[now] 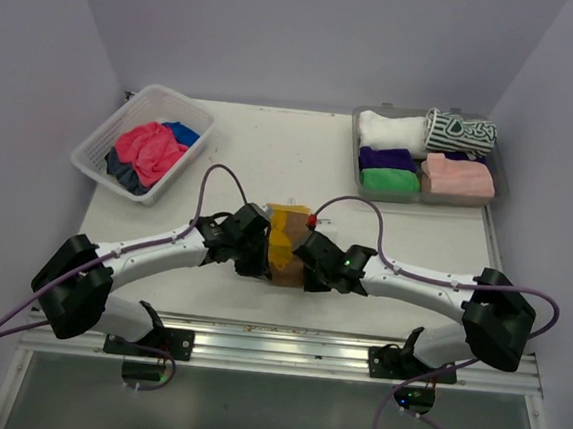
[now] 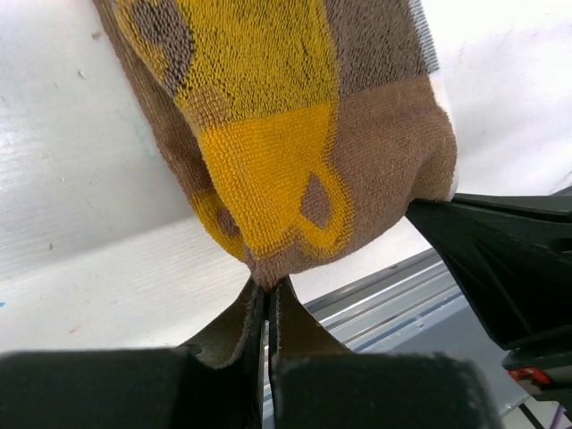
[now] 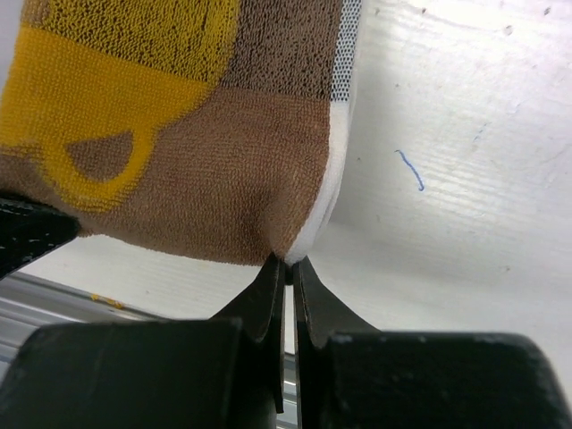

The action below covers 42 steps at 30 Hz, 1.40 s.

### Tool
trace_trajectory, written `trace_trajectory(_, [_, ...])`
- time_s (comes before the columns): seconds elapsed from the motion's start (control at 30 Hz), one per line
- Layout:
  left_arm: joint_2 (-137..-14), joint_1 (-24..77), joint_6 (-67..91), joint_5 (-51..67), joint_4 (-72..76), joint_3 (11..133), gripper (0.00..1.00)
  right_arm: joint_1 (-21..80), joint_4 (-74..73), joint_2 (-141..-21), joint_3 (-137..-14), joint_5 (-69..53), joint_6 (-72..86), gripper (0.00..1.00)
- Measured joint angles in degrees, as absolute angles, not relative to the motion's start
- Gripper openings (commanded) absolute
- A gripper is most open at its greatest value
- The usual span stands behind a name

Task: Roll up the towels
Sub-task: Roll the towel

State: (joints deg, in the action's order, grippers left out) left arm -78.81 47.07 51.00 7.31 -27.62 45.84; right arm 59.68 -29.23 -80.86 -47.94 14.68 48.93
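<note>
A yellow-and-brown towel [image 1: 286,240] lies on the table's near middle, between the two arms. My left gripper [image 1: 259,262] is shut on its near left corner. The left wrist view shows the closed tips [image 2: 268,288] pinching the brown edge of the towel [image 2: 268,134]. My right gripper [image 1: 310,269] is shut on the near right corner. In the right wrist view the jaws [image 3: 288,263] nip the brown-and-white edge of the towel [image 3: 179,161]. The towel's near end is lifted and fairly smooth between the grippers.
A white lattice basket [image 1: 92,147] at back left holds a pink towel [image 1: 144,150], a blue one [image 1: 181,131] and a dark one. A grey tray [image 1: 501,181] at back right holds rolled towels: white [image 1: 389,131], striped [image 1: 459,132], purple [image 1: 387,158], green [image 1: 390,180], pink [image 1: 458,177]. The table's metal front rail [image 1: 276,339] runs on the near side of the grippers.
</note>
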Motion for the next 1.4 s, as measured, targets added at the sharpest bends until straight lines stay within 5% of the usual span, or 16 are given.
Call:
trace_trajectory(0.3, [-78.81, 43.05, 49.67, 9.45, -30.13, 48.88, 0.02, 59.61, -33.06, -81.03, -52.86, 17.32, 47.05, 0.0])
trace_trajectory(0.33, [-78.85, 42.83, 49.17, 10.35, -30.41, 48.88, 0.09, 59.61, -33.15, -81.03, -52.88, 17.28, 47.03, 0.0])
trace_trajectory(0.4, [-78.91, 42.78, 47.86, 12.88, -30.48, 48.53, 0.32, 59.61, -33.17, -80.95, -52.38, 16.82, 47.05, 0.18])
trace_trajectory(0.5, [-79.0, 42.89, 46.09, 15.66, -30.74, 46.92, 0.47, 59.61, -33.17, -80.49, -50.28, 15.66, 47.31, 0.37])
trace_trajectory(0.73, [-78.83, 42.87, 44.84, 15.99, -33.61, 47.51, 0.34, 59.61, -36.23, -76.93, -48.8, 15.97, 47.11, 0.3])
trace_trajectory(0.9, [-80.84, 42.68, 44.34, 17.37, -31.16, 51.62, 0.02, 59.61, -35.62, -77.06, -49.71, 15.49, 47.05, 0.25])
trace_trajectory(1.07, [-84.25, 42.5, 43.92, 18.79, -28.32, 50.65, 0.13, 59.61, -33.76, -79.42, -49.45, 13.52, 46.59, 0.2])
trace_trajectory(1.4, [-84.99, 42.5, 43.99, 17.17, -23.97, 43.99, 0.09, 59.61, -28.1, -84.01, -48.64, 12.53, 45.39, 0.16])
